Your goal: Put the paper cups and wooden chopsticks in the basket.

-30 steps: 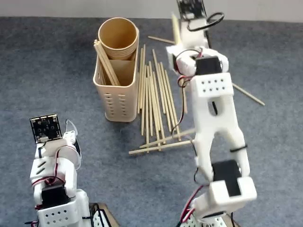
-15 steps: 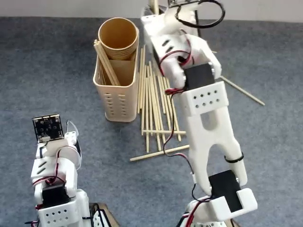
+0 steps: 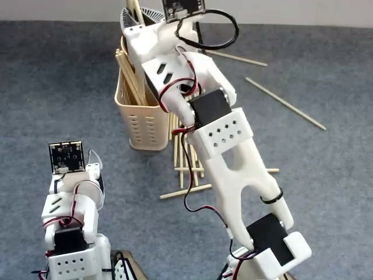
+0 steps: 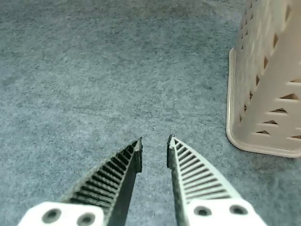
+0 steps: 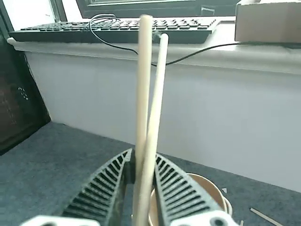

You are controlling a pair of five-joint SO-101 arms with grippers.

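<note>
The right gripper swings from 1 o'clock across to 11 o'clock, clamped on two upright chopsticks now over the paper cups in the basket — a release looks due; the left gripper sits slightly parted, empty.

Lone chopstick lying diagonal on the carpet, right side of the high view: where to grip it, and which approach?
Grip the lone chopstick at its middle, coming straight down, jaws across its length. It lies flat and diagonal, with bare carpet on both sides and no other stick touching. The right gripper is busy, shut on two chopsticks.
</note>
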